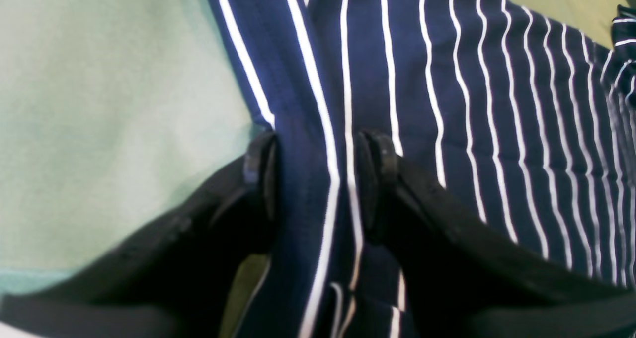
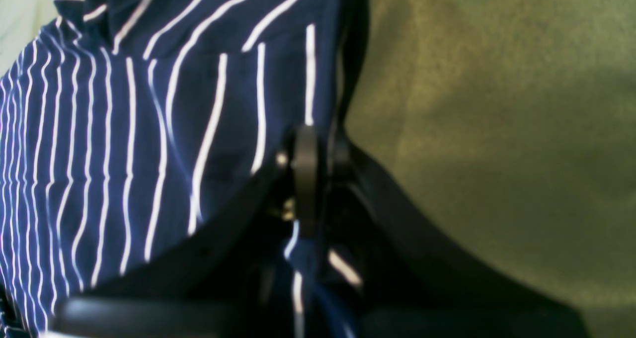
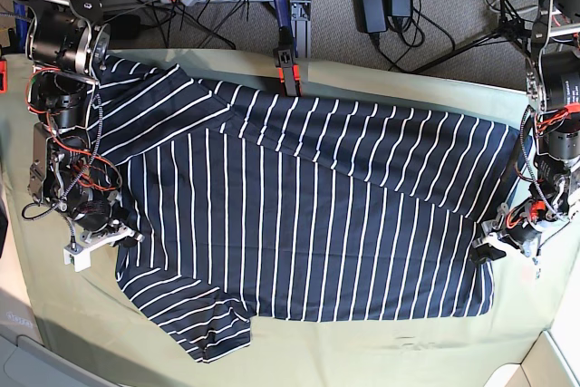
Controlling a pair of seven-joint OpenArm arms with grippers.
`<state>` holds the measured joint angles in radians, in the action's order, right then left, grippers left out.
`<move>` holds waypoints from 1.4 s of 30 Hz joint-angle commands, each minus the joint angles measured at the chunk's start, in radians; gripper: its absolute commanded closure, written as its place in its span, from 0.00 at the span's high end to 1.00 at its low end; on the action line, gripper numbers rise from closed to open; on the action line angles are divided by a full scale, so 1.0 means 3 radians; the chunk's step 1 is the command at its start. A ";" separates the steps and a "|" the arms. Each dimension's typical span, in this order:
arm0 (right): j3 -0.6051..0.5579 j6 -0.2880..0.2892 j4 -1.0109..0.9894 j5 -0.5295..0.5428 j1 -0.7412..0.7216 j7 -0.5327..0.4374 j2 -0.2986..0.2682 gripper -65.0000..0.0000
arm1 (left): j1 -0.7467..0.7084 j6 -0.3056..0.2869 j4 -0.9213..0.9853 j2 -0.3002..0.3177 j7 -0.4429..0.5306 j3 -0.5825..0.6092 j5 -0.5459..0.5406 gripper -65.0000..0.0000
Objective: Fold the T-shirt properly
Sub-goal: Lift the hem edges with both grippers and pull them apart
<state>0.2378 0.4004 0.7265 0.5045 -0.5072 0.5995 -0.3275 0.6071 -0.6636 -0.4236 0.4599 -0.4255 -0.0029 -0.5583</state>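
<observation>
Closest to us in the left wrist view, our left gripper (image 1: 318,179) stands with its fingers (image 1: 261,171) apart, a fold of the T-shirt (image 1: 447,104) running up between them; we cannot tell whether they press the cloth. In the right wrist view, our right gripper (image 2: 318,169) is clamped together on the T-shirt's (image 2: 124,129) edge, with the olive cloth (image 2: 497,129) spreading just beside it. From the base view, the T-shirt (image 3: 299,215) lies partly folded on the cloth-covered tabletop (image 3: 381,351), stretched between the two grippers: its long axis runs from the right gripper (image 3: 127,240) to the left gripper (image 3: 485,251), sleeves and neck end at the right gripper, hem at the left.
</observation>
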 commanded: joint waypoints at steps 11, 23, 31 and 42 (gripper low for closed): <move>0.0000 0.0140 0.0022 0.0005 -0.0043 0.0317 -0.0066 0.00 | 0.0092 -0.0115 -0.0053 0.0223 0.0183 -0.0004 -0.0167 0.00; 0.0000 0.0228 0.0041 0.0591 -0.0042 0.0692 -0.0273 0.00 | 0.0078 -0.0115 -0.0104 0.0469 -0.0821 -0.0004 -0.1151 0.00; 0.0000 0.0351 0.0067 0.0942 -0.0032 0.0965 -0.0406 0.00 | -0.0256 -0.0115 -0.0910 0.0484 -0.1840 -0.0004 -0.1949 0.00; 0.0008 0.0434 0.0961 0.1139 0.0573 0.1174 -0.0608 0.00 | -0.1039 -0.0115 -0.2071 0.0835 -0.1827 -0.0004 -0.2143 0.00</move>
<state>0.2333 0.4480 0.9997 0.8318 -0.3115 0.9638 -0.4828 0.2737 -0.6735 -1.0290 0.6876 -0.9909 0.0025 -1.1835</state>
